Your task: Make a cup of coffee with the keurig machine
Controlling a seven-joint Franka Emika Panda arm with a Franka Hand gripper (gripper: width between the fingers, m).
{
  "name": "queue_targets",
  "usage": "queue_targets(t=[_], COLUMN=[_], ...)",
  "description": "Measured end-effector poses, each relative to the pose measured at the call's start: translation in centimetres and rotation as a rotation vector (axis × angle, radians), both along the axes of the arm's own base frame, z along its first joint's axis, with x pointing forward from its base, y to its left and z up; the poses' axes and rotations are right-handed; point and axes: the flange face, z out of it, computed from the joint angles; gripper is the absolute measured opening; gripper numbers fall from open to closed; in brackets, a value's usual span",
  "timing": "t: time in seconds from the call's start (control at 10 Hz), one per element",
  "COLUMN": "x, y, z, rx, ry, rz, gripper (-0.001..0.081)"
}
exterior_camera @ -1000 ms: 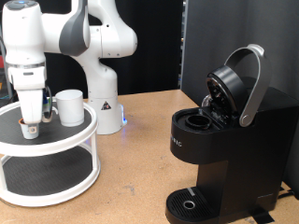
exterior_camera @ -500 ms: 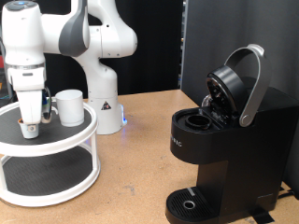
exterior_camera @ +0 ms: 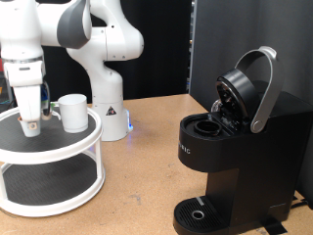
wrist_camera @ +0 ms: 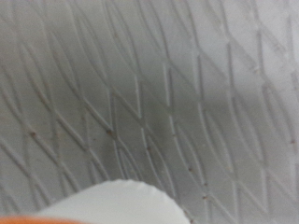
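The white cup point(exterior_camera: 72, 112) stands on the top tier of a round two-tier stand point(exterior_camera: 68, 145) at the exterior view's left. My gripper point(exterior_camera: 31, 125) hangs just to the left of the cup, a little above the tier, shut on a small white coffee pod. In the wrist view the pod's white rounded edge point(wrist_camera: 121, 203) shows over the tier's dark mesh point(wrist_camera: 140, 93). The black keurig machine point(exterior_camera: 235, 162) stands at the right with its lid and silver handle point(exterior_camera: 260, 90) raised and its pod chamber point(exterior_camera: 207, 125) open.
The arm's white base point(exterior_camera: 110, 110) stands behind the stand. The stand's lower tier point(exterior_camera: 49, 186) has a dark mesh floor. The wooden table point(exterior_camera: 137, 186) lies between the stand and the machine. The machine's drip tray point(exterior_camera: 201, 212) is at the bottom.
My gripper has risen a little from the top tier with the pod between its fingers. The cup and the machine have not moved.
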Motion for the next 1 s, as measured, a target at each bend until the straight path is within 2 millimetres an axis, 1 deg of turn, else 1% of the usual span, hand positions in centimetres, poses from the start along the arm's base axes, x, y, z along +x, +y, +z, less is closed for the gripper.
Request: queue_targets(t=[0.2,0.5,0.6,0.8,0.9,1.0], x=[0.2,0.6,0.6,0.6,1.0,1.7], y=[0.2,0.7,0.9,1.1,1.7,2.7], z=[2.5,6.8,7.5,7.2,7.2,7.5], rx=[0.018,0.03,0.029,0.048,0.096,0.155], ry=[-0.004,-0.006,-0.005,-0.008,-0.028,-0.055], rz=[0.0,0.014,0.019,0.01,-0.008,-0.028], gripper=[0.0437,0.0437,0.0437,0.0437,0.0437,0.0437])
